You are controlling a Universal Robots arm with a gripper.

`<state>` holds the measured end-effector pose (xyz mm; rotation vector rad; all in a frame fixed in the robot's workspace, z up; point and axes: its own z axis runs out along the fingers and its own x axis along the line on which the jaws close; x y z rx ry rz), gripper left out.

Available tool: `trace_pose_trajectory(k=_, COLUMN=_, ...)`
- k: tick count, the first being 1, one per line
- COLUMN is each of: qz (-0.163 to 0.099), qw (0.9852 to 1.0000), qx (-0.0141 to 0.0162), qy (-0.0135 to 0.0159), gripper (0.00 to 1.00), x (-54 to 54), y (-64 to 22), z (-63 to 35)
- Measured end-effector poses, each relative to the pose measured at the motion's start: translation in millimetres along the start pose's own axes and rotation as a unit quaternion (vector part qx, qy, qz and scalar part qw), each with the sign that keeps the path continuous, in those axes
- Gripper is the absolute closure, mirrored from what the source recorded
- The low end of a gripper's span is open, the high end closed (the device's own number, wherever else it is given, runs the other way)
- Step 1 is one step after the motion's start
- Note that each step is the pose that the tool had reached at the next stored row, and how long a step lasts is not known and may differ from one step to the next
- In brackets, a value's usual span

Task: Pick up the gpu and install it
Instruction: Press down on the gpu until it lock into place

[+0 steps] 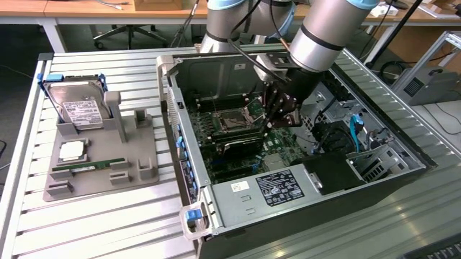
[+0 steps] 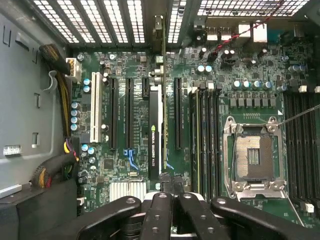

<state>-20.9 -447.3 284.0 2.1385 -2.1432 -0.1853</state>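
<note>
The gpu (image 2: pixel 155 132) stands edge-on in a motherboard expansion slot, a thin dark card with a green-lettered label along its top edge. Its metal bracket end (image 2: pixel 159 25) meets the slotted rear wall of the case. In the exterior view the gpu (image 1: pixel 236 142) shows as a dark strip across the board, below the processor socket. My gripper (image 2: pixel 172 184) is shut, its fingertips together just above the card's free end and slightly to one side. I cannot tell if they touch the card. My gripper (image 1: pixel 283 120) hangs low inside the open computer case (image 1: pixel 173 108).
Empty black slots flank the card. The open processor socket (image 2: pixel 253 157) and memory slots lie beside it. Cable bundles (image 2: pixel 60 165) run along one case wall. Outside, a grey tray (image 1: pixel 137 162) holds a hard drive (image 1: pixel 79 105) and a green memory stick (image 1: pixel 90 164). The power supply (image 1: pixel 277 186) fills the case's near corner.
</note>
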Motion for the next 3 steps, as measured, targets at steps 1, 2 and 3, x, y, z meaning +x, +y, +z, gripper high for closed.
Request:
trace_pose_trajectory(k=1, qz=0.0, qw=1.0, qx=0.0, qy=0.0, gripper=0.89, x=0.0, y=0.0, z=0.0)
trace_pose_trajectory(k=2, qz=0.0, qw=1.0, qx=0.0, qy=0.0, gripper=0.89, x=0.0, y=0.0, z=0.0)
trace_pose_trajectory(k=3, qz=0.0, qw=1.0, qx=0.0, qy=0.0, gripper=0.89, x=0.0, y=0.0, z=0.0)
